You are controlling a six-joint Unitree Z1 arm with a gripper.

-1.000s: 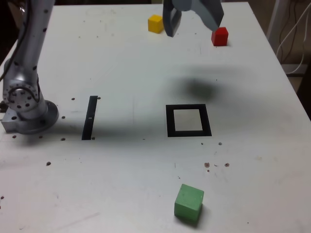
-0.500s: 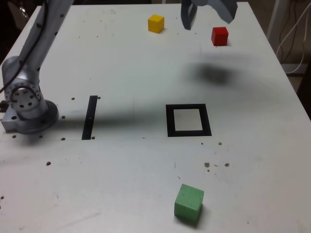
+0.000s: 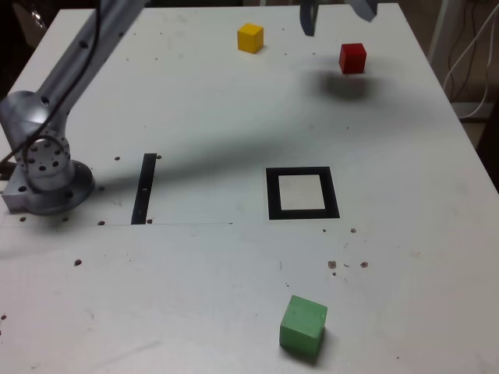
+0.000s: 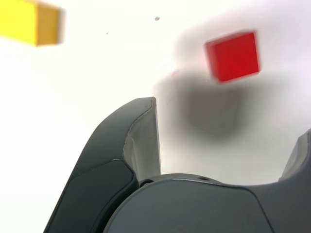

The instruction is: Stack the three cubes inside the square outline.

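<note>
White and speckled with small dark marks, the worktop (image 3: 234,265) fills nearly the whole exterior view, its near corners cut off by the frame. On it the red cube (image 3: 352,58) sits near the far edge toward the exterior view's right, with a soft dark shadow spread just beside and in front of it; in the wrist view it looks blurred. The yellow cube (image 3: 250,37) stands well apart from it, further to the exterior view's left along the same far edge, and is cropped by the frame edge in the wrist view. The green cube (image 3: 303,325) lies alone near the front edge. Between them, the square outline (image 3: 302,193) lies flat with nothing on its pale centre. The gripper (image 3: 337,11) hangs above the far edge between the yellow and red cubes, only its two tips in view at the top of the picture; its jaws stand wide apart and hold nothing. A narrow black strip (image 3: 145,188) lies near the arm's grey base (image 3: 45,181), whose upper link runs out of frame.
</note>
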